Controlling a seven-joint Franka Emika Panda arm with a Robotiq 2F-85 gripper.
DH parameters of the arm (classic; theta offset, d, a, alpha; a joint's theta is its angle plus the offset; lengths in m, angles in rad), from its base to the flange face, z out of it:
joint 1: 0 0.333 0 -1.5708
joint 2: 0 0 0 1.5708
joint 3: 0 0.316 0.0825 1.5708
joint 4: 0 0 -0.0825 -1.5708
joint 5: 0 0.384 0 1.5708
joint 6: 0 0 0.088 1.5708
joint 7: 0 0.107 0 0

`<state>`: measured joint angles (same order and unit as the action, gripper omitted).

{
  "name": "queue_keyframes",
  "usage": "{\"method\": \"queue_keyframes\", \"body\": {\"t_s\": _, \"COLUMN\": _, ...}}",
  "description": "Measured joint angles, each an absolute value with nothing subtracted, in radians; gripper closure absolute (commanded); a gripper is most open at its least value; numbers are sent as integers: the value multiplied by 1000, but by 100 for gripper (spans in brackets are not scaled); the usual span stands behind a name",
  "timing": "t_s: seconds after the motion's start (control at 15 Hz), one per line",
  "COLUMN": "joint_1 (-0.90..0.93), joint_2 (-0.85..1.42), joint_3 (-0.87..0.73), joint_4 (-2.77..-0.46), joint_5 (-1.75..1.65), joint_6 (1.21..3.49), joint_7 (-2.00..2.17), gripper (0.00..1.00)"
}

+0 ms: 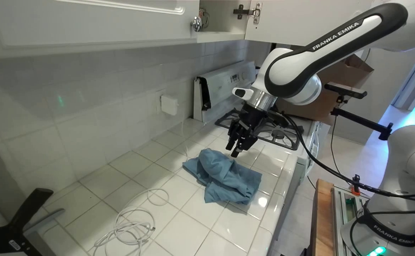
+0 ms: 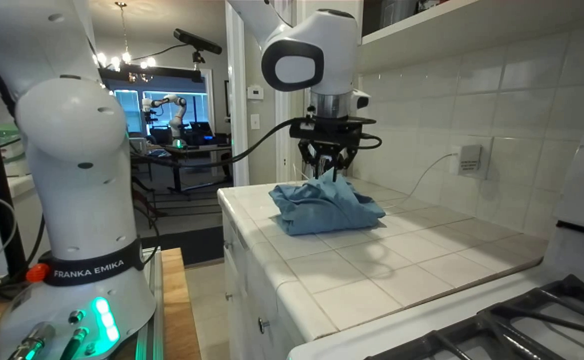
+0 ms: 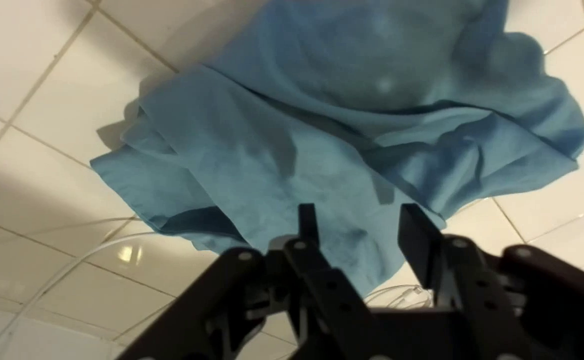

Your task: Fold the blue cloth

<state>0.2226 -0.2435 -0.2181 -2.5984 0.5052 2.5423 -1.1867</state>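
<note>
The black two-fingered gripper [image 3: 358, 216] is hovering, jaws parted and empty; the rumpled blue fabric cloth [image 3: 312, 150] is lying below them. Good folding is probably depending on pinching one free edge, avoiding bunched layers.

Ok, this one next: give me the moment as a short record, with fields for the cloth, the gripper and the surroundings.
Task object: blue cloth
Cloth state: rumpled, layers overlapping, no neat fold
Support: white tiled counter
Gripper position: gripper just above the cloth, pointing down
Gripper state: open, jaws apart, holding nothing
Contact with cloth: none apparent
Also on the counter: white cable, partly in loose coils
Next to the counter: stove
Overhead: cabinet door, standing open
</note>
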Motion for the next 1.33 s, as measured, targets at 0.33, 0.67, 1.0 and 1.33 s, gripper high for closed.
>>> {"method": "queue_keyframes", "body": {"t_s": 0.33, "joint_1": 244, "joint_2": -131, "joint_3": -174, "joint_4": -2581, "joint_5": 625, "joint_6": 2701, "joint_7": -1397, "gripper": 100}}
{"method": "queue_keyframes", "body": {"t_s": 0.67, "joint_1": 317, "joint_2": -3, "joint_3": -159, "joint_4": -2543, "joint_5": 808, "joint_6": 2822, "joint_7": -1590, "gripper": 100}}
{"method": "queue_keyframes", "body": {"t_s": 1.0, "joint_1": 332, "joint_2": 104, "joint_3": -135, "joint_4": -2478, "joint_5": 881, "joint_6": 2844, "joint_7": -1692, "gripper": 100}}
{"method": "queue_keyframes", "body": {"t_s": 1.33, "joint_1": 331, "joint_2": 177, "joint_3": -130, "joint_4": -2437, "joint_5": 882, "joint_6": 2844, "joint_7": -1719, "gripper": 100}}
